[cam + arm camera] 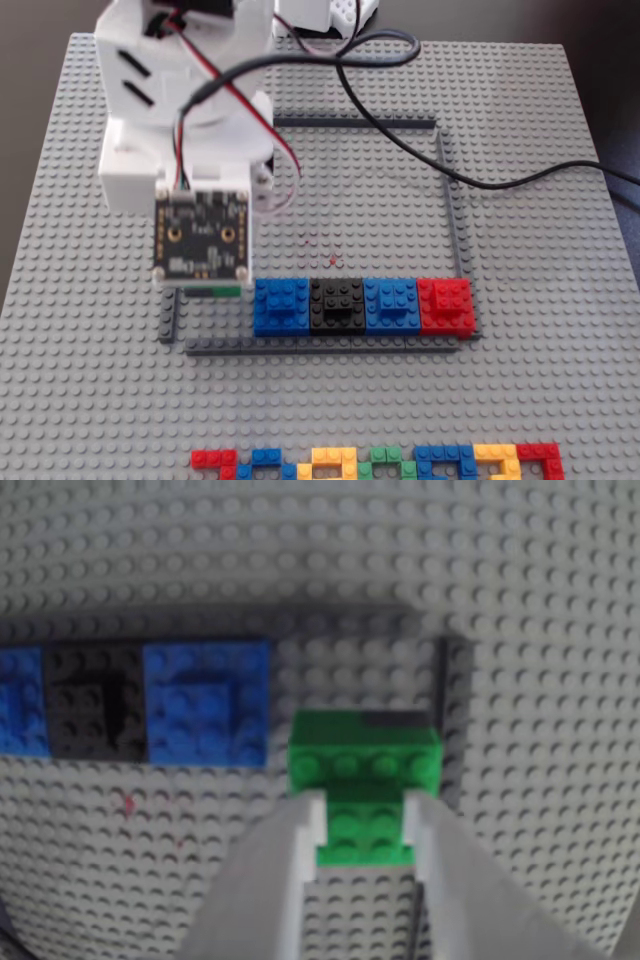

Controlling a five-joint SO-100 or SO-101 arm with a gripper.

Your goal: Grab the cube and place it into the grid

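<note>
The green cube (365, 770) sits between my white fingers (300, 830), with both pads against the sides of its raised top. My gripper (365, 808) is shut on it. The cube is low over the corner cell of the dark grey grid frame (441, 680), just beside a blue cube (205, 702). In the fixed view only a green sliver (215, 292) shows under the wrist camera board (202, 232), which hides the gripper. There the cube is at the left end of a row of blue (280, 303), black (336, 303), blue (392, 300) and red (445, 303) cubes.
The grid frame (320, 345) lies on a grey studded baseplate (540, 330). A black cable (480, 182) crosses the frame's far right corner. A line of several coloured bricks (380, 464) lies along the front edge. The black cube (95, 700) also shows in the wrist view.
</note>
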